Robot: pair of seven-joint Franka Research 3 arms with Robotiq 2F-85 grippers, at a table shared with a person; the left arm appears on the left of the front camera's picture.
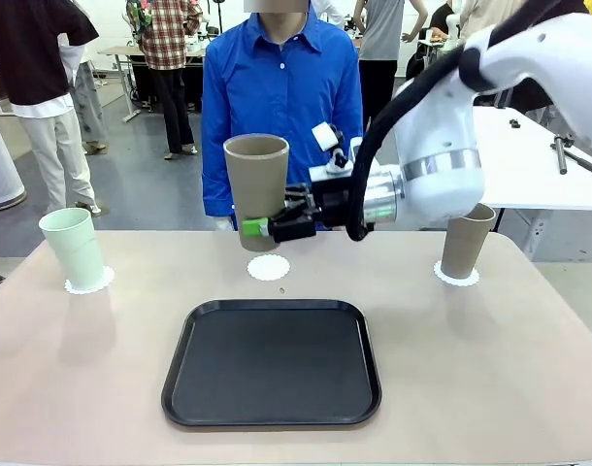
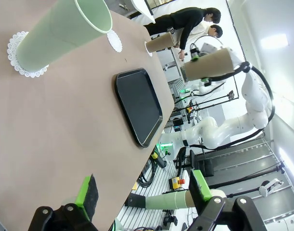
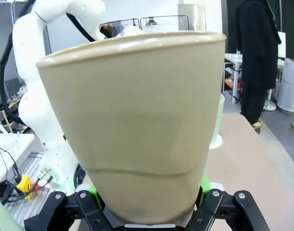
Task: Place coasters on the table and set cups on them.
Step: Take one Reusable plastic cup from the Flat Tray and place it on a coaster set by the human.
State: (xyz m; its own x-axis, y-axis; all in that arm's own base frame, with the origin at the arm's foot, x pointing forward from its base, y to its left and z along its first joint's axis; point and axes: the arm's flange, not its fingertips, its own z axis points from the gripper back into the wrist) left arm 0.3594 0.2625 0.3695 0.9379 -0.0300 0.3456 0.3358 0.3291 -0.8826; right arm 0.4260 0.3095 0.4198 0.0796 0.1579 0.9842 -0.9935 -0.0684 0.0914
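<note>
We've got the table (image 1: 529, 340) with mint and tan cups already parked on doilies at 10 and 2 o'clock of the black tray (image 1: 272, 361). Our right gripper (image 1: 262, 227) is clamped on the last tan cup (image 1: 256, 180), upright, hanging high, not yet over the bare middle coaster (image 1: 268, 267) at the tray's 12 o'clock. Looks like it still needs to go over the coaster, then down; left gripper (image 2: 142, 197) sits wide open and farther off.

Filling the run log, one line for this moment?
right gripper: shut on tan cup, not yet over middle coaster | left gripper: open | mint cup: on coaster

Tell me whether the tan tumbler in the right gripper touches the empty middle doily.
Apart. The front view shows the tan tumbler, clamped in the right gripper, held with bare table between its base and the white lacy doily.
</note>
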